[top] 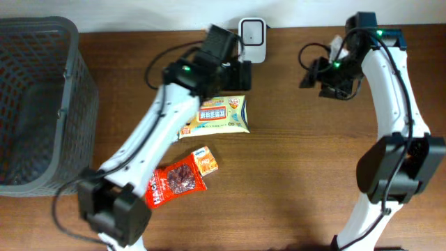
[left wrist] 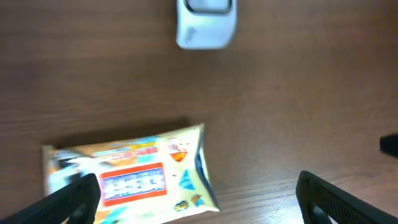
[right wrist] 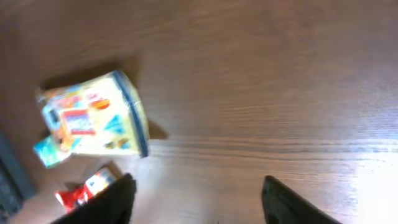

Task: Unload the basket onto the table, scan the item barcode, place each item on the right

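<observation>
Yellow packet (top: 221,115) lies flat; white scanner (top: 252,30) just beyond it, left gripper (left wrist: 198,183) over it, jaws spread (nothing held); right gripper (right wrist: 196,190) well apart, likewise spread, empty.

You are looking down on 1 dark brown wood-grain table (top: 293,139); a pale strip (top: 139,12) is showing beyond its far edge, and light is glaring off the wood.

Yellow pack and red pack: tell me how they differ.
The yellow pack is pale with bright print; the red pack is red with a dark picture. The yellow pack is larger than the red pack. The yellow pack lies nearly square to the table edge, the red pack tilted. Both lie flat on the table, unheld.
</observation>
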### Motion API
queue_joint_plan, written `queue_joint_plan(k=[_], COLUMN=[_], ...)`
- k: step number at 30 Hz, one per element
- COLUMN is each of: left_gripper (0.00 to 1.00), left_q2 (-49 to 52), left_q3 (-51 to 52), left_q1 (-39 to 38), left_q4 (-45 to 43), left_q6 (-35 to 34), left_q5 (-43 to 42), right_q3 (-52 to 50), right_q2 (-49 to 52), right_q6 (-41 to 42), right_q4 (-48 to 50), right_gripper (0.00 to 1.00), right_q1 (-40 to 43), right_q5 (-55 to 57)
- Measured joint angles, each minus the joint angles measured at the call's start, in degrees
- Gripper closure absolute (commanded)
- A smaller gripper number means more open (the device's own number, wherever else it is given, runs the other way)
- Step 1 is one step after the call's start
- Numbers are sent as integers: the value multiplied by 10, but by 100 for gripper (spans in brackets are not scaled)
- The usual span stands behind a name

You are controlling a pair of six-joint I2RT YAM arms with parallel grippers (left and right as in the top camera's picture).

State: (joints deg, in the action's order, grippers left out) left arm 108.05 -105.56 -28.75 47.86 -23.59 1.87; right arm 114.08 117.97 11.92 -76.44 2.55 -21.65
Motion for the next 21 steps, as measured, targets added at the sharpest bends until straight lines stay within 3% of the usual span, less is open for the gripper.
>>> queue_joint_plan(k=[5,11,13,15,16,21], left_gripper=[1,1,1,1,1,1], left_q2=[-59,-62,-62,-62,-62,-62], left_q3=[-6,-7,-7,-7,-7,-7], left_q1=[87,183,193,199,200,203], left_q4=[70,130,141,151,153,163], left_q6=[0,0,0,0,0,0], left_q5=[9,18,18,18,18,18], right_q3=[2,2,2,2,2,2], right_q2=[0,23,38,53,58,116], right_q6=[-27,6,12,14,16,12], right_q4=[65,181,197,206,207,214], right_gripper=[4,0,1,15,18,17], right_q1=[-109,-245,-285,-313,-320,-369], right_q5=[9,70,116,151,164,269])
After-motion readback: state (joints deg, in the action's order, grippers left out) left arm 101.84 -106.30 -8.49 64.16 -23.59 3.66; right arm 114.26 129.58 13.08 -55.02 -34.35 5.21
